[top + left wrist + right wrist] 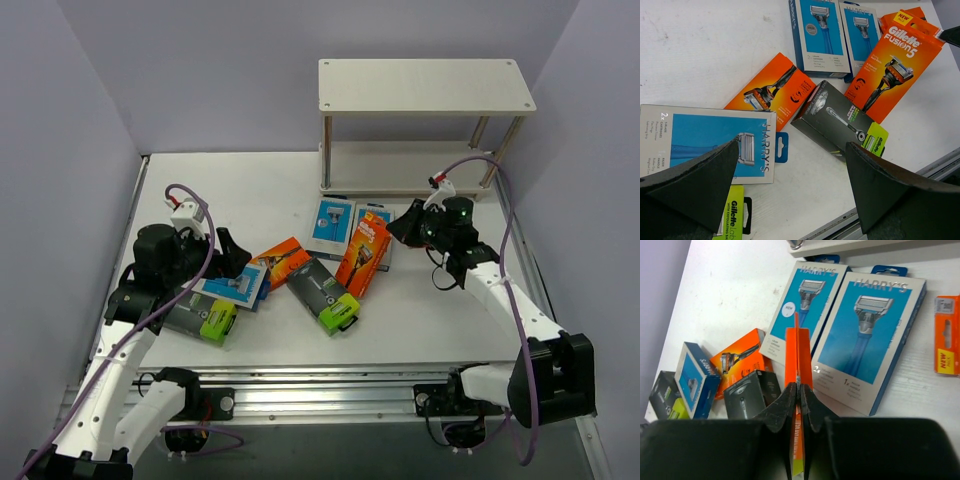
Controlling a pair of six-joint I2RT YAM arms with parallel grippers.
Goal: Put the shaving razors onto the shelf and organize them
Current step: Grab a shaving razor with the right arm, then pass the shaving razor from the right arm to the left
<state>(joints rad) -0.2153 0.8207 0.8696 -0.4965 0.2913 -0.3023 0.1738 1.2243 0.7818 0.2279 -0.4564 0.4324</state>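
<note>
Left side: left gripper (228,255) is spread wide and holds nothing. It hangs over a flat light blue pack (715,145), which has a black lime-ended pack (732,215) partly under its near edge.

Centre of bench (230,190): a flat orange pack (282,262) touches a second black pack (325,292) that lies diagonally. Farther back, two more light blue packs (867,335) lie side by side, with their hang tabs pointing at the shelf.

Right side: right gripper (799,390) is pressed together on the thin edge of another orange pack (797,355). That pack is held on edge with its long axis running straight out ahead of the fingers. Whether it has left the bench, I cannot tell. In the overhead view I cannot separate it for certain from the orange pack beside it.

Shelf (425,85): it stands at the far right of the bench, long axis left to right, open side facing near. No pack shows on either board.

Key relation: the shelf lies directly far of the right gripper and close to it, with the two blue packs between them to the left. The left arm is well apart from the shelf.

Judgement: the right arm should make the delivery. The pack goes up and far, and would need turning flat to sit on a board.
</note>
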